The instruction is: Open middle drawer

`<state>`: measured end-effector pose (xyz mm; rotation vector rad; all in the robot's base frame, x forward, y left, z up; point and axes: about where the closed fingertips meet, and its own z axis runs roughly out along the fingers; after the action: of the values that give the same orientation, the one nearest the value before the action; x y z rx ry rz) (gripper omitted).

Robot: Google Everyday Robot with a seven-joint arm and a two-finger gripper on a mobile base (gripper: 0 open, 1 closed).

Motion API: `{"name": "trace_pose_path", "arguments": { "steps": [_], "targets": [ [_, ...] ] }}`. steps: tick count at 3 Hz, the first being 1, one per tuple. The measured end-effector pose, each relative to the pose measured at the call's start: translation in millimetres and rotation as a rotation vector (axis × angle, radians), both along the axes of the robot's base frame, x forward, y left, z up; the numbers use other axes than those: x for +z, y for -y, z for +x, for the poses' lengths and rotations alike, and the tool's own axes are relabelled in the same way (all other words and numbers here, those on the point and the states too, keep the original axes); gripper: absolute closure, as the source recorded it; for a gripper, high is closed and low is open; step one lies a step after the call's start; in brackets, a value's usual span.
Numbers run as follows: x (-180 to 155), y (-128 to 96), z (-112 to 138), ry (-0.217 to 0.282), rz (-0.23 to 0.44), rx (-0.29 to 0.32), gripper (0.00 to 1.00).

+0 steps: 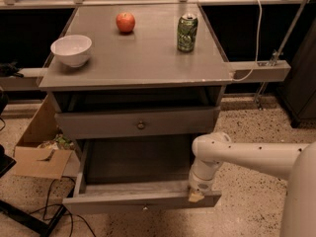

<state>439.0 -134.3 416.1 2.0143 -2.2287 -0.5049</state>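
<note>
My pincer (196, 195) sits on the front right corner of the middle drawer (128, 200), which stands well out, stretching left of it. Apart or together, I cannot tell. The drawer looks stiff, wooden and probably heavy; its front edge seems the surest hold.
</note>
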Motion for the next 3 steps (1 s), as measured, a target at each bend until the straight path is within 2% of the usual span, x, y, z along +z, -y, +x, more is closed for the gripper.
{"name": "trace_pose_path", "arguments": {
  "steps": [2, 3],
  "targets": [
    [0.0, 0.0, 0.0, 0.000, 0.000, 0.000, 0.10],
    [0.0, 0.0, 0.0, 0.000, 0.000, 0.000, 0.00]
  ]
}}
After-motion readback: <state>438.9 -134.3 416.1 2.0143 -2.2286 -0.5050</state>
